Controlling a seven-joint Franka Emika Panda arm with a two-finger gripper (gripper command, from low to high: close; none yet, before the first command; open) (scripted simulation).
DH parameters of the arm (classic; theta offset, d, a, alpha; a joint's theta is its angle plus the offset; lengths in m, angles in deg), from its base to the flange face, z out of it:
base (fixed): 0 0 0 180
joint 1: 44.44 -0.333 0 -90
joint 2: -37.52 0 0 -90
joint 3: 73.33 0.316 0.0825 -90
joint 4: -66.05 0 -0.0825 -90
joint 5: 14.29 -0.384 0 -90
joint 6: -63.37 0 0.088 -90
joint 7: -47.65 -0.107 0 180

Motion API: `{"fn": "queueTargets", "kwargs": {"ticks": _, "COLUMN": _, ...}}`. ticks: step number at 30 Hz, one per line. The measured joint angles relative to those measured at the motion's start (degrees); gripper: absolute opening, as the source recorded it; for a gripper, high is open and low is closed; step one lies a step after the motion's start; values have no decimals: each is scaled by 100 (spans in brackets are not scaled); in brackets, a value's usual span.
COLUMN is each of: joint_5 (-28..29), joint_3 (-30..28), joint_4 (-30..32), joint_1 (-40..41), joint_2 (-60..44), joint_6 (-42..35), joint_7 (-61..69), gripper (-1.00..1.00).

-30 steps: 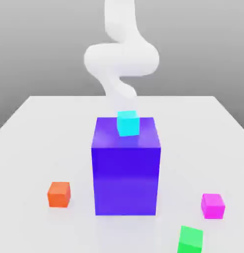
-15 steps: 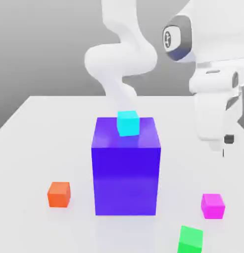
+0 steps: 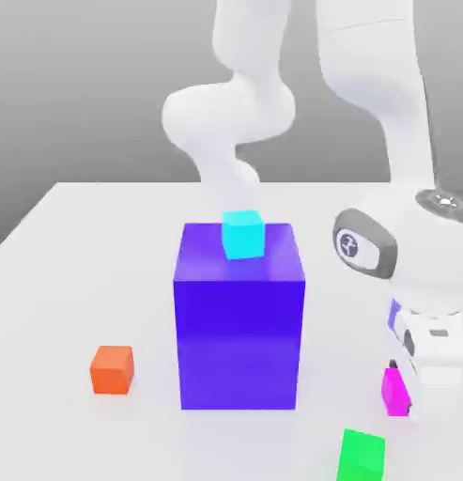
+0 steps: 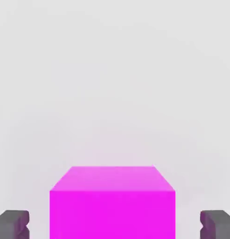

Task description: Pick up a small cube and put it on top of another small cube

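In the exterior view, the arm (image 3: 366, 66) partly hides the magenta cube (image 3: 395, 393) at the exterior view's right, and the lower picture edge cuts off the green cube (image 3: 362, 457). In the hand view, the magenta cube, also cut off, lies between the released jaws (image 4: 115, 225), with a gap on each side. The cyan cube (image 3: 243, 235) rests on the blue block (image 3: 239, 343); the orange cube (image 3: 112, 371) sits on the table (image 3: 75, 282).
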Motion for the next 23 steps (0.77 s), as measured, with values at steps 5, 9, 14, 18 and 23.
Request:
{"fn": "queueTargets", "kwargs": {"ticks": 5, "joint_5": -16, "joint_3": 27, "joint_4": 24, "joint_1": 21, "joint_2": 112, "joint_6": -94, "joint_7": 14, "gripper": -100}}
{"fn": "queueTargets", "kwargs": {"ticks": 9, "joint_5": -234, "joint_3": 179, "joint_4": 178, "joint_1": 126, "joint_2": 874, "joint_6": -700, "joint_7": 180, "gripper": -100}}
{"fn": "queueTargets", "kwargs": {"ticks": 14, "joint_5": -573, "joint_3": -334, "joint_4": -603, "joint_1": 581, "joint_2": 1045, "joint_6": -1648, "joint_7": -362, "gripper": -100}}
{"fn": "queueTargets", "kwargs": {"ticks": 18, "joint_5": -746, "joint_3": -604, "joint_4": -1058, "joint_1": 823, "joint_2": 643, "joint_6": -1698, "joint_7": -649, "gripper": -100}}
{"fn": "queueTargets", "kwargs": {"ticks": 23, "joint_5": -786, "joint_3": -588, "joint_4": -1103, "joint_1": 863, "joint_2": 254, "joint_6": -1355, "joint_7": -644, "gripper": 100}}
